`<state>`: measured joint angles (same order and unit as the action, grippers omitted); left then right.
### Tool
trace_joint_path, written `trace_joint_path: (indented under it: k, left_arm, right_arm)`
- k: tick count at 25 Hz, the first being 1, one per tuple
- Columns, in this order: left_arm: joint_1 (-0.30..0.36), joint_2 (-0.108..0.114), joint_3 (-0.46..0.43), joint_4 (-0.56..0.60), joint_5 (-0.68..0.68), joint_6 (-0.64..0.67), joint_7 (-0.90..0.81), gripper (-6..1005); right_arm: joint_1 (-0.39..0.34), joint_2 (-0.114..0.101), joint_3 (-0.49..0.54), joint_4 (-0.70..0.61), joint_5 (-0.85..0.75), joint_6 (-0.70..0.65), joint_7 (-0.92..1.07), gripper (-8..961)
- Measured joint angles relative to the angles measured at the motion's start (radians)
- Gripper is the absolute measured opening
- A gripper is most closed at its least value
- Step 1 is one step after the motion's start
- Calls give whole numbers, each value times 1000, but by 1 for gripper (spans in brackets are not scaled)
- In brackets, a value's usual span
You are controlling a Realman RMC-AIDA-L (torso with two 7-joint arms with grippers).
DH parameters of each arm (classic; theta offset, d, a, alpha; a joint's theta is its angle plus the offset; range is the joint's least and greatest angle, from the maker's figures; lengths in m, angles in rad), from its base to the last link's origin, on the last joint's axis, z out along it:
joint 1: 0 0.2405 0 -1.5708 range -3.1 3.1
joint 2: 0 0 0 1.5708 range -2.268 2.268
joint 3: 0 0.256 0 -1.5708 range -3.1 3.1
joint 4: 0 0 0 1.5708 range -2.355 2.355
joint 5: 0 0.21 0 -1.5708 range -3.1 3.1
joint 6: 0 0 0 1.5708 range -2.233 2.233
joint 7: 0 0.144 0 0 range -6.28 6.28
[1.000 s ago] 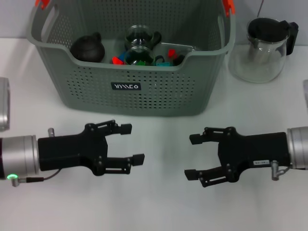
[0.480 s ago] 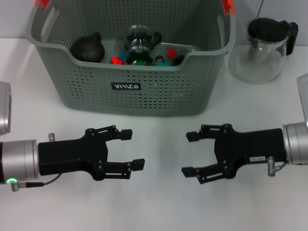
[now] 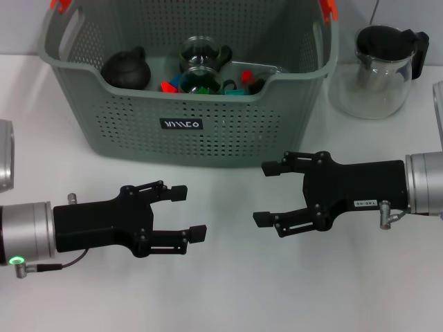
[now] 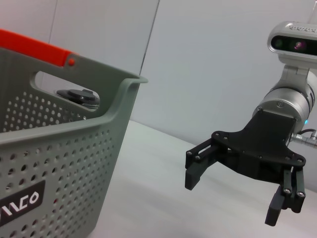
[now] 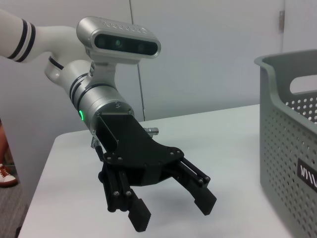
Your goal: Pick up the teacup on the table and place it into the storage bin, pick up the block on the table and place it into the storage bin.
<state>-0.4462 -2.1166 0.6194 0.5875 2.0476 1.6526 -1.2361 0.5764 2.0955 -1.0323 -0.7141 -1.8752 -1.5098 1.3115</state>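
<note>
From my head camera the storage bin point(image 3: 187, 131) is cut off at the top edge, so I see only scraps of its orange handle clips point(image 3: 61, 5). Its front wall hides the lower part of everything inside; I can make out a dark round pot point(image 3: 127, 69) and glass pieces point(image 3: 203, 66), but the small coloured bits point(image 3: 239, 79) beside them are too small to identify. Both arms run out of frame. In my left wrist view the bin's label point(image 4: 20, 202) is clipped.

Right tool point(image 3: 266, 194) moved nearer the storage bin point(image 3: 187, 149).
</note>
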Motion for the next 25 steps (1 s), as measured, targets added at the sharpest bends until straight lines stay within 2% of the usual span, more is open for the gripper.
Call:
trace_joint_path:
  k: [25]
  left_arm:
    - [1, 0, -11, 0, 2, 9, -3, 895]
  right_arm:
    - [2, 0, 0, 5, -2, 13, 4, 946]
